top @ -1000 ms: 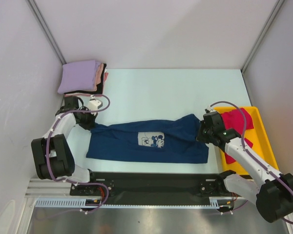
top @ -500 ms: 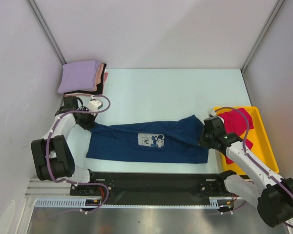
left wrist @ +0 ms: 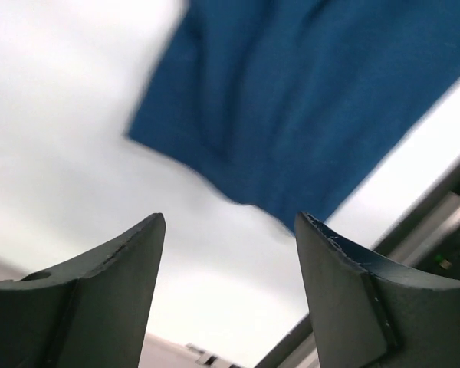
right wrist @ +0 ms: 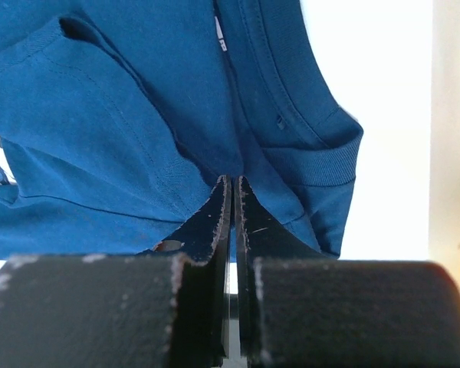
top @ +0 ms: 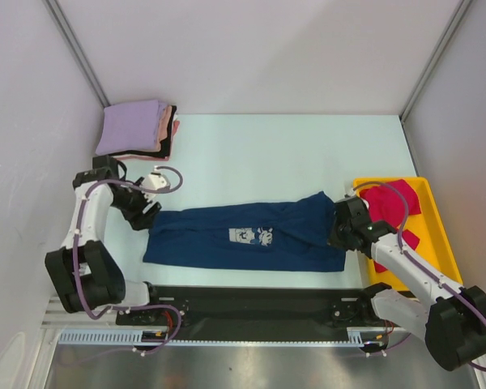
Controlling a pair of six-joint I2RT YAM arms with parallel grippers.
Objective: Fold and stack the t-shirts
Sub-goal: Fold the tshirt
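The navy blue t-shirt with its white mouse print lies stretched left to right across the near middle of the table. My left gripper hovers open just off the shirt's left end, nothing between its fingers; the shirt's corner lies beyond them. My right gripper is shut on a fold of the navy shirt beside its collar, the fingertips pressed together in the cloth. Folded t-shirts sit stacked at the back left, lavender on top, with pink and black edges below it.
A yellow tray stands at the right edge with a crimson t-shirt heaped in it, just behind my right arm. White walls close in the table on three sides. A black rail runs along the near edge.
My left gripper has opened and let go of the navy shirt's left end, then pulled back a little to the left. The right gripper stayed shut, shifting slightly nearer.
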